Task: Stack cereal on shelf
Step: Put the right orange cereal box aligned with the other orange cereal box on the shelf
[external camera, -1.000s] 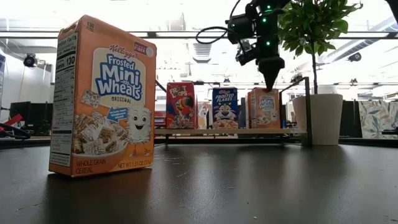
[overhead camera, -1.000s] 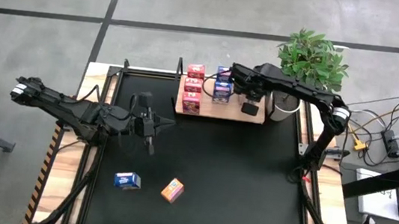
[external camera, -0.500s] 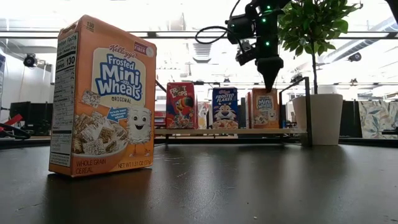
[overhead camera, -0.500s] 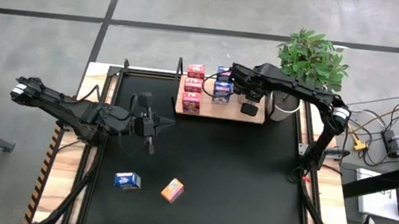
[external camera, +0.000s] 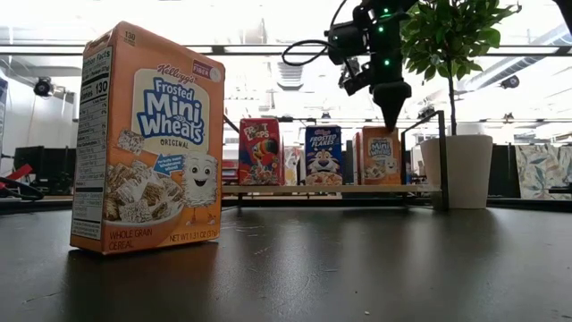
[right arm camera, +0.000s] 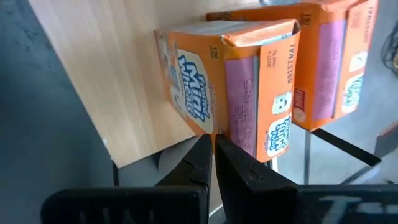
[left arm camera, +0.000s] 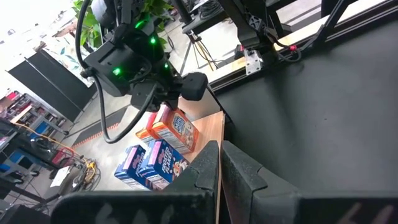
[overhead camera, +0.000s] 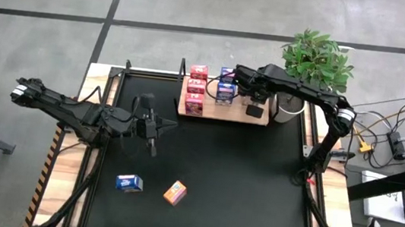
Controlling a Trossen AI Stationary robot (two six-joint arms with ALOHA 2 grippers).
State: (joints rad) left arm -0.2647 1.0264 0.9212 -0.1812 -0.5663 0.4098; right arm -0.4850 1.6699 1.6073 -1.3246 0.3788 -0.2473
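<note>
My right gripper (external camera: 391,114), fingers pressed together and empty, hovers over the light-wood black-framed shelf (overhead camera: 260,121) at twelve o'clock — one careless descent could topple the small orange cereal boxes (right arm camera: 239,81) standing there.

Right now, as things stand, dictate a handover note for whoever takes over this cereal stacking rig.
Right pincer: shut, empty, hanging above the shelf over its orange boxes.
Left pincer: shut, empty, waiting over the table's left middle.
On the shelf: a red row, a blue row, and two orange boxes standing upright at the plant end.
Off the shelf: one blue box and one orange box, both on the black table's near left.
Done: most boxes are shelved upright.
Left: pick up the two loose boxes and add each to its colour's row.
</note>
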